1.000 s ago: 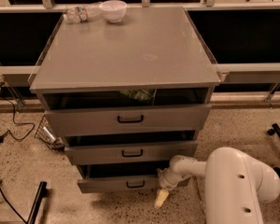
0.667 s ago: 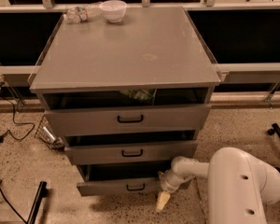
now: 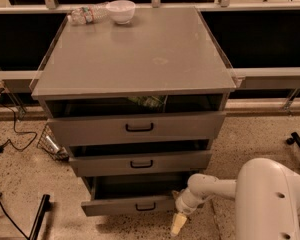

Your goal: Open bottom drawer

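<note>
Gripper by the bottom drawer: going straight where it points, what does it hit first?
Likely the floor. The gripper, beside the bottom drawer at its right front corner, points down, with nothing visible below its tip, though depth is unclear.

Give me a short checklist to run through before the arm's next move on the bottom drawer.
1. Narrow grey flat-fronted bottom drawer pulled out, dark inside showing: ok.
2. Gripper on the small black bar handle: not ok, it hangs low by the front's right end.
3. Whether the gripper touches the drawer front: cannot tell.
4. White bowl and clear plastic bottle at the grey cabinet top's back edge, far from the front: ok.
</note>
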Robot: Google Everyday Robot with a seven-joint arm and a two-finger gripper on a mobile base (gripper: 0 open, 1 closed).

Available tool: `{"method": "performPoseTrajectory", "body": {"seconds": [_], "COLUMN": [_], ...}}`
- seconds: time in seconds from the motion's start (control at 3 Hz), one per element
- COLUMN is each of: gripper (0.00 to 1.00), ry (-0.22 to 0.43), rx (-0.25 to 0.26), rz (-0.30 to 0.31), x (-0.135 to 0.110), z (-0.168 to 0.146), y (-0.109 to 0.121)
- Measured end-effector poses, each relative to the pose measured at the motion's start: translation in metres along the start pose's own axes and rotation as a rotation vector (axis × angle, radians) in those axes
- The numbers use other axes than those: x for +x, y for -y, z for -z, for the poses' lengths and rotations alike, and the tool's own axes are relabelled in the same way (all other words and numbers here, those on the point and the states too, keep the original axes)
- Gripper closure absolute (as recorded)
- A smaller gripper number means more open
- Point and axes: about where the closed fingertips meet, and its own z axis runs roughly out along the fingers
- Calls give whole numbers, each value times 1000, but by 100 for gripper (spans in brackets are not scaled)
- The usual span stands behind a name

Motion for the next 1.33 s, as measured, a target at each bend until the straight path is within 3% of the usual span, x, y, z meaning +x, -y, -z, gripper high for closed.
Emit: {"method": "performPoseTrajectory", "body": {"seconds": [0.67, 1.33], "gripper": [0, 0], "ry": [-22, -64], "rx": [-60, -153], "rz": [-24, -51], "x": [12, 21], "z": [9, 12], "y": [-42, -73]}}
